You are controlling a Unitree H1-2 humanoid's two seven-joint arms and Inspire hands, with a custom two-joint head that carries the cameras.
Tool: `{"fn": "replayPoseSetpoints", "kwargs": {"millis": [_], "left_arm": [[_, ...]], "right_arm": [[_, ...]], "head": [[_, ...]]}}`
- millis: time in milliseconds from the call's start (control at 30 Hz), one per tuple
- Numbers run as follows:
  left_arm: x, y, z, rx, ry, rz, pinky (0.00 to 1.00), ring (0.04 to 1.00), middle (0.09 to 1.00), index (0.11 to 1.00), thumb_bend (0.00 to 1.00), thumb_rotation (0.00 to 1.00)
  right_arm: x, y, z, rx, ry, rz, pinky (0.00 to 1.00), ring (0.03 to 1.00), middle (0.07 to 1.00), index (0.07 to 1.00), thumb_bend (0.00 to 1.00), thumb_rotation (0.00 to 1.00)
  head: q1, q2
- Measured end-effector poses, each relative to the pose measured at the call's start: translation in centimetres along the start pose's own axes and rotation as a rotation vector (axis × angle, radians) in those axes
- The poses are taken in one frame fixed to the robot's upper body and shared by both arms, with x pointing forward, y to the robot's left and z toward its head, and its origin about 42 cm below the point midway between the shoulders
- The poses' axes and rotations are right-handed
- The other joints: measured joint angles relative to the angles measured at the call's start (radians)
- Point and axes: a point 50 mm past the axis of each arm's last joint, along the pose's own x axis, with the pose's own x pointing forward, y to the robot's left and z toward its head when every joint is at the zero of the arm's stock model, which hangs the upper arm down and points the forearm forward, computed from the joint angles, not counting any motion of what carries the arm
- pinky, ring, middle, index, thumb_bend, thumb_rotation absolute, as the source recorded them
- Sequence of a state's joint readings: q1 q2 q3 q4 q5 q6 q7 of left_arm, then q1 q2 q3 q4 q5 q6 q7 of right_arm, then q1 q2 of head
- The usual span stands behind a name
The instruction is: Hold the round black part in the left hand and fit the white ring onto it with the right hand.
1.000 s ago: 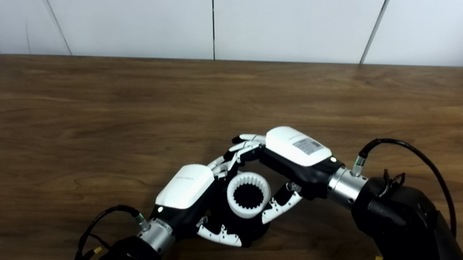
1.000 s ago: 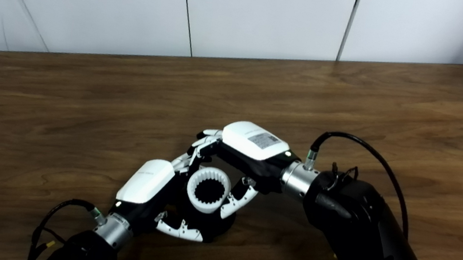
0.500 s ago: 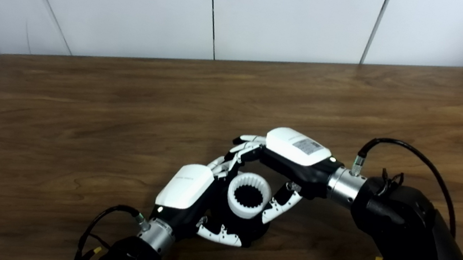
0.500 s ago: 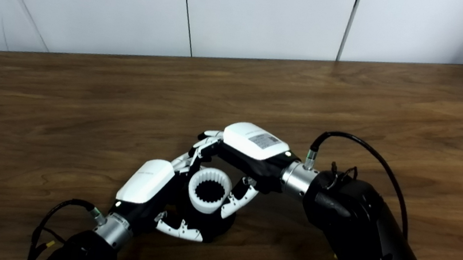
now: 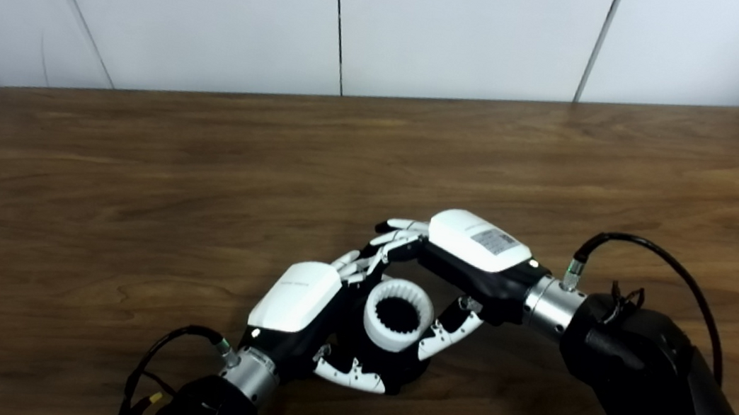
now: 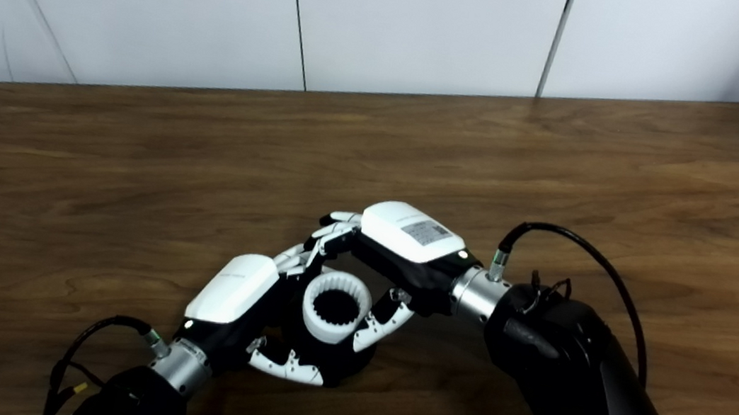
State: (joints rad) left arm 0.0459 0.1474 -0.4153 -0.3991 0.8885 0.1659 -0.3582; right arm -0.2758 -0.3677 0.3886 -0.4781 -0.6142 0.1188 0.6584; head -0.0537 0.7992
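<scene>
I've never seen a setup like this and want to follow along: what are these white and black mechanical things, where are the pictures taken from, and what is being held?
These are a humanoid robot's two arms reaching over a wooden table. Both pictures come from two side-by-side cameras on its head, so they show the same scene. The left hand grips a round black part low over the table. The right hand has its fingers around a toothed white ring, which sits on top of that part.
</scene>
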Motion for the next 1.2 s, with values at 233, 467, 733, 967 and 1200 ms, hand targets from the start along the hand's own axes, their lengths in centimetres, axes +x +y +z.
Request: {"fn": "replayPoseSetpoints", "kwargs": {"millis": [233,467,733,967,1200], "left_arm": [[0.0,0.0,0.0,0.001,-0.001,0.000,0.78,0.959,0.922,0.733,0.87,0.31],[-0.1,0.1,-0.1,0.006,-0.002,-0.003,0.78,0.961,0.922,0.735,0.87,0.30],[0.0,0.1,0.0,0.004,0.001,-0.006,0.80,0.963,0.923,0.734,0.86,0.31],[0.0,0.1,0.0,0.002,0.000,-0.007,0.79,0.962,0.922,0.735,0.86,0.31],[0.0,0.1,0.0,-0.002,0.006,-0.006,0.80,0.962,0.919,0.733,0.86,0.31]], "right_arm": [[-0.1,0.5,-0.1,0.000,0.009,-0.002,0.86,0.914,0.812,0.491,0.52,0.15],[-0.2,0.7,-0.1,-0.037,0.008,0.019,0.88,0.918,0.814,0.491,0.52,0.15],[-0.1,0.7,-0.1,-0.052,0.004,0.027,0.88,0.922,0.813,0.491,0.53,0.14],[-0.1,0.7,-0.1,-0.055,0.003,0.031,0.86,0.915,0.826,0.628,0.78,0.24],[-0.4,1.1,-0.6,-0.076,0.016,0.098,0.87,0.954,0.917,0.886,1.00,0.49]], "head": [[-0.006,0.011],[-0.015,0.015],[-0.012,0.015],[-0.009,0.015],[-0.006,0.008]]}}
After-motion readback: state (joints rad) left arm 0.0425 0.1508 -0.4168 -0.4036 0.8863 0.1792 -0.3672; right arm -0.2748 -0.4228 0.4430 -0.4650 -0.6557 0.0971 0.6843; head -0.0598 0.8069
